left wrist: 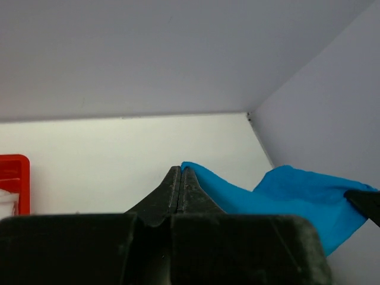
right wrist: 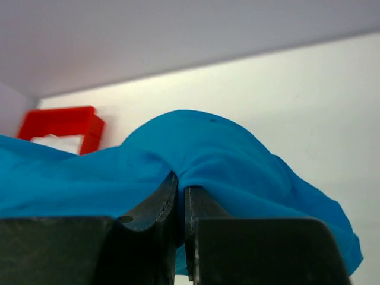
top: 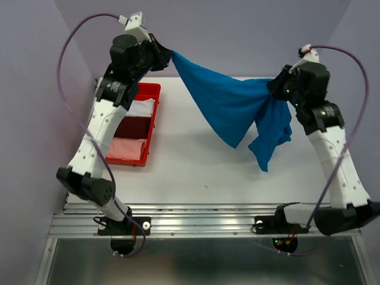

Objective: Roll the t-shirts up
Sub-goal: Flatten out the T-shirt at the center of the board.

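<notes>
A bright blue t-shirt [top: 225, 107] hangs in the air above the white table, stretched between both grippers. High at the back left, my left gripper [top: 169, 57] is shut on one corner of it; in the left wrist view the cloth [left wrist: 297, 196] trails off to the right of the closed tips [left wrist: 181, 169]. At the right, my right gripper [top: 274, 89] pinches a bunched fold, and the shirt's loose end dangles below it. The right wrist view shows the blue cloth [right wrist: 208, 148] draped over the tips [right wrist: 180, 181], with a narrow cloth-filled gap between the jaws.
A red plastic tray [top: 148, 95] sits at the table's left, under the left arm. It holds a white t-shirt [top: 141, 108], a dark maroon one [top: 133, 126] and a pale pink one [top: 127, 147]. Purple walls stand close on both sides.
</notes>
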### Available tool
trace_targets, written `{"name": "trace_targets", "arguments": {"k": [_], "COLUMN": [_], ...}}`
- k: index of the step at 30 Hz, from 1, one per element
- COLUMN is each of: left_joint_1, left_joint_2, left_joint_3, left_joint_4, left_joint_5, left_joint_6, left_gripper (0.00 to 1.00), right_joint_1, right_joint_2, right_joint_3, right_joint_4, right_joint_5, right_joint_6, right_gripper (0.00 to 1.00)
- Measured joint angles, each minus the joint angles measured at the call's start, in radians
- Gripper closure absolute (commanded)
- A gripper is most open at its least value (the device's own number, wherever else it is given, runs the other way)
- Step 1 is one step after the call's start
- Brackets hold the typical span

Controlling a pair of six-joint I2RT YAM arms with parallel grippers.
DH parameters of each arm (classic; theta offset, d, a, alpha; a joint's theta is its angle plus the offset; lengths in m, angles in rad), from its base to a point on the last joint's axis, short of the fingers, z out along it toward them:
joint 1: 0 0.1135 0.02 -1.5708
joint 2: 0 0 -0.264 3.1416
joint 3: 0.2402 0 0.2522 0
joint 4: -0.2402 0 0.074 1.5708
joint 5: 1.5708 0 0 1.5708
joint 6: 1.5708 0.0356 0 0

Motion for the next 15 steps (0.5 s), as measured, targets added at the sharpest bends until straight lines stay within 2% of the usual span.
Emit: {"name": "trace_targets", "arguments": {"k": [1, 3, 4, 5, 6, 7, 8, 9, 10, 11, 13, 15], "left_joint_1": [0.000, 0.000, 0.000, 0.000, 0.001, 0.004, 0.006, 0.006, 0.010, 0.013, 0.019, 0.023], "left_joint_2": [0.064, 0.181, 0.250, 0.321, 0.388, 0.469, 0.538, 0.538, 0.668, 0.733, 0.816, 0.835], "left_joint_3": [0.010, 0.047, 0.072, 0.095, 0.115, 0.146, 0.179, 0.179, 0.256, 0.328, 0.413, 0.410], "left_joint_4": [0.011, 0.018, 0.025, 0.028, 0.026, 0.012, 0.002, 0.002, -0.042, -0.089, -0.114, -0.138], "left_joint_5": [0.000, -0.004, -0.006, -0.011, -0.014, -0.017, -0.014, -0.014, -0.010, 0.002, 0.010, 0.021], "left_joint_6": [0.001, 0.004, 0.006, 0.008, 0.008, 0.008, 0.007, 0.007, 0.019, 0.015, 0.019, 0.021], "left_gripper": [1.00, 1.00, 1.00, 1.00, 1.00, 0.87, 0.56, 0.45, 0.35, 0.27, 0.26, 0.26], "right_joint_1": [0.000, 0.000, 0.000, 0.000, -0.001, 0.000, -0.001, 0.000, -0.001, 0.000, 0.000, 0.000], "right_joint_2": [0.058, 0.169, 0.235, 0.313, 0.382, 0.446, 0.502, 0.536, 0.567, 0.575, 0.565, 0.509], "right_joint_3": [-0.019, -0.039, -0.039, -0.039, -0.037, -0.035, -0.035, -0.035, -0.037, -0.041, -0.052, -0.091], "right_joint_4": [0.012, 0.027, 0.030, 0.037, 0.041, 0.041, 0.035, 0.029, 0.023, 0.013, 0.014, 0.028], "right_joint_5": [0.020, 0.049, 0.061, 0.071, 0.081, 0.085, 0.090, 0.092, 0.095, 0.098, 0.102, 0.105], "right_joint_6": [-0.012, -0.024, -0.040, -0.052, -0.060, -0.068, -0.070, -0.071, -0.069, -0.067, -0.064, -0.057], "right_gripper": [0.81, 0.55, 0.47, 0.32, 0.31, 0.29, 0.21, 0.21, 0.20, 0.19, 0.18, 0.18]}}
